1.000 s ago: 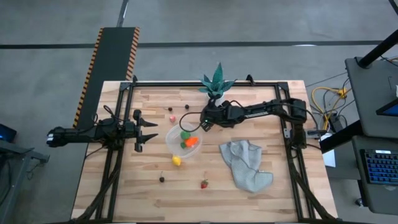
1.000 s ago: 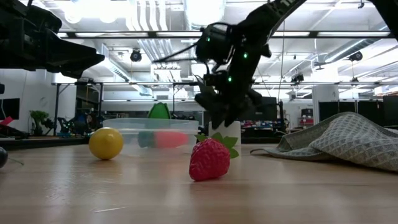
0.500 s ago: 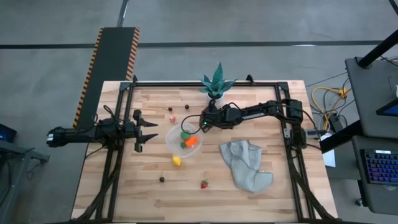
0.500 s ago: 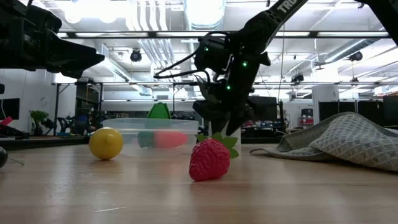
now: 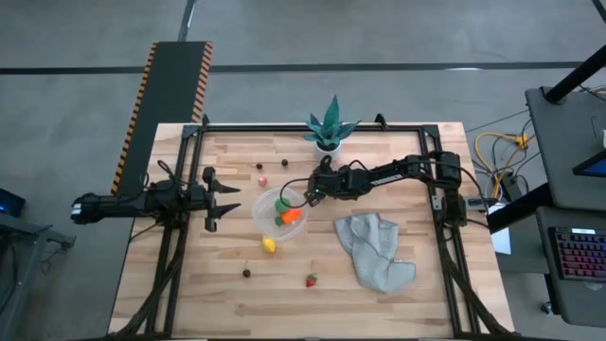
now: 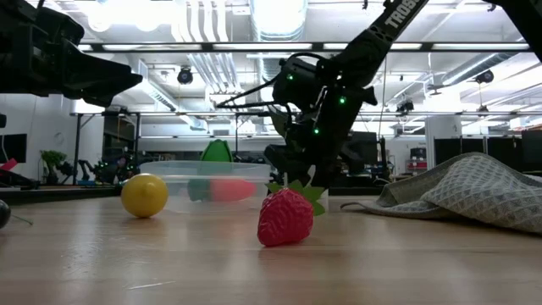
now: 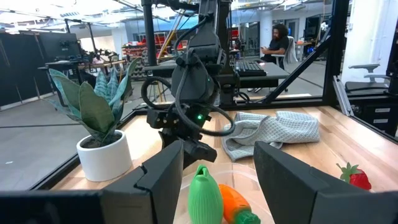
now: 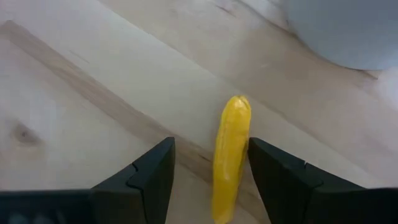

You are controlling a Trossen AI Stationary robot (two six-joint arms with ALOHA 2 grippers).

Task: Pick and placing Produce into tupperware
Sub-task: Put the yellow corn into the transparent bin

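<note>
Jaws on the right gripper (image 8: 208, 171) sit parted around a small yellow piece (image 8: 230, 155), maybe a banana, on the counter (image 5: 417, 227) beside the tupperware (image 5: 263, 216), left gripper (image 5: 230, 196) parked open, with a green and an orange piece in and lemon (image 5: 269, 244), strawberry (image 5: 311, 279) and others left.

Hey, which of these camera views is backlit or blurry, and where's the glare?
Low view: bright ceiling lights behind leave the right arm's gripper a dark silhouette; the red toy strawberry up front is sharp. Right wrist view: the long yellow toy vegetable is soft and blurred between open jaws. High view: even light, no glare on the pale wooden table.
</note>
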